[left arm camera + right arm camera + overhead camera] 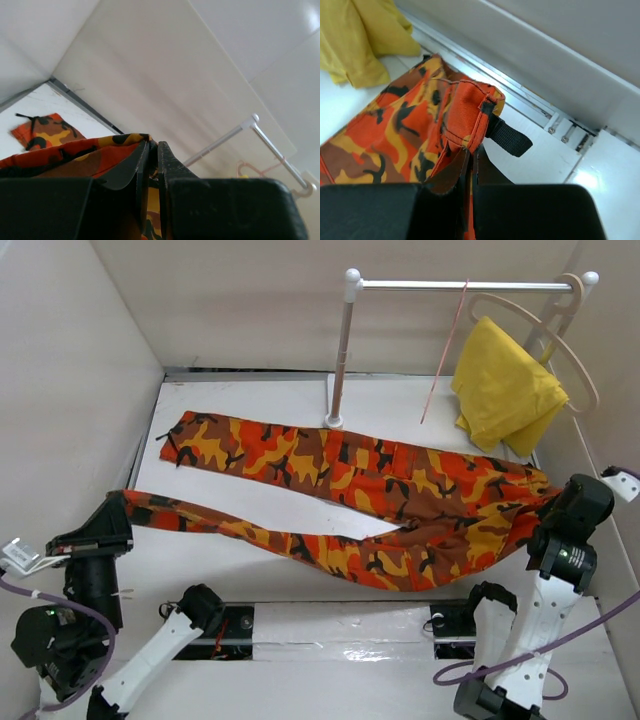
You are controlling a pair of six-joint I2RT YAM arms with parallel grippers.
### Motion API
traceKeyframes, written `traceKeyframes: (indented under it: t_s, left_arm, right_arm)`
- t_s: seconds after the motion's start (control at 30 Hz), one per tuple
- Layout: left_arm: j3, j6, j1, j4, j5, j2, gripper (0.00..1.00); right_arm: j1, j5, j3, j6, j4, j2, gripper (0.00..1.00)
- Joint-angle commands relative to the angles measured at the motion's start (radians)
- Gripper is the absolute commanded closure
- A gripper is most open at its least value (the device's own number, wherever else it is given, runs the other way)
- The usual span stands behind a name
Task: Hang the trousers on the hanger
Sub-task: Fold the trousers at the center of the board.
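Trousers (380, 490) are laid across the table (250, 400), one leg end clamped by the left gripper (152, 147), the waistband clamped by the right gripper (471, 152). The hanger (445, 350) is hung on the rail (460, 285).

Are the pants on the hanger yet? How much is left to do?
Not yet. Done: both grips are made. The left gripper is shut on a leg end of the trousers, the right gripper on the waistband. In hand: the trousers are pinched at both ends, mostly lying on the table. Left: carrying them to the pink hanger on the rail and draping them over it.
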Motion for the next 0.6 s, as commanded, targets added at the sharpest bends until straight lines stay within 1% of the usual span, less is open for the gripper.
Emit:
traceKeyframes:
  t_s: [0.0,0.07,0.1,0.17,0.2,0.27,0.3,0.33,0.37,0.4,0.43,0.47,0.5,0.53,0.57]
  left_arm:
    - [0.058,0.012,-0.027,0.036,-0.141,0.071,1.0]
    - [0.046,0.002,-0.073,0.036,-0.223,0.118,1.0]
    - [0.027,-0.005,-0.089,0.039,-0.296,0.135,1.0]
    - [0.02,-0.028,-0.089,0.032,-0.335,0.207,1.0]
    - [0.01,-0.045,-0.089,0.036,-0.35,0.239,1.0]
    - [0.001,-0.073,-0.089,0.035,-0.373,0.374,1.0]
    - [-0.003,-0.108,-0.089,0.026,-0.413,0.428,1.0]
    - [0.003,-0.125,-0.089,0.018,-0.415,0.544,1.0]
    - [0.004,-0.117,-0.089,0.045,-0.409,0.607,1.0]
    - [0.035,-0.111,-0.089,0.073,-0.388,0.667,1.0]
    - [0.071,-0.167,-0.08,0.049,-0.39,0.736,1.0]
    - [0.114,-0.216,-0.049,0.003,-0.392,0.864,1.0]
    - [0.226,-0.259,0.007,-0.111,-0.328,0.92,1.0]
    - [0.266,-0.293,0.172,-0.138,-0.277,0.968,1.0]
    - [0.286,-0.283,0.277,-0.145,-0.209,1.023,1.0]
  right_arm:
    - [0.026,-0.004,0.083,-0.074,-0.036,-0.03,1.0]
    - [0.055,-0.029,0.087,-0.105,-0.004,-0.023,1.0]
    - [0.065,-0.036,0.084,-0.112,0.007,-0.012,1.0]
    - [0.065,-0.035,0.052,-0.11,0.028,0.017,1.0]
    - [0.065,-0.067,0.027,-0.105,0.08,0.034,1.0]
    - [0.065,-0.107,-0.048,-0.074,0.122,0.049,1.0]
    - [0.065,-0.163,-0.068,-0.05,0.17,0.06,1.0]
    - [0.065,-0.197,-0.085,-0.041,0.189,0.065,1.0]
    - [0.065,-0.22,-0.099,-0.033,0.203,0.071,1.0]
    - [0.065,-0.258,-0.107,-0.027,0.232,0.074,1.0]
    - [0.065,-0.271,-0.114,-0.01,0.247,0.08,1.0]
    - [0.065,-0.277,-0.119,-0.004,0.257,0.085,1.0]
    - [0.065,-0.283,-0.116,-0.002,0.264,0.091,1.0]
    - [0.065,-0.285,-0.113,-0.002,0.268,0.104,1.0]
    - [0.065,-0.285,-0.11,-0.002,0.271,0.111,1.0]
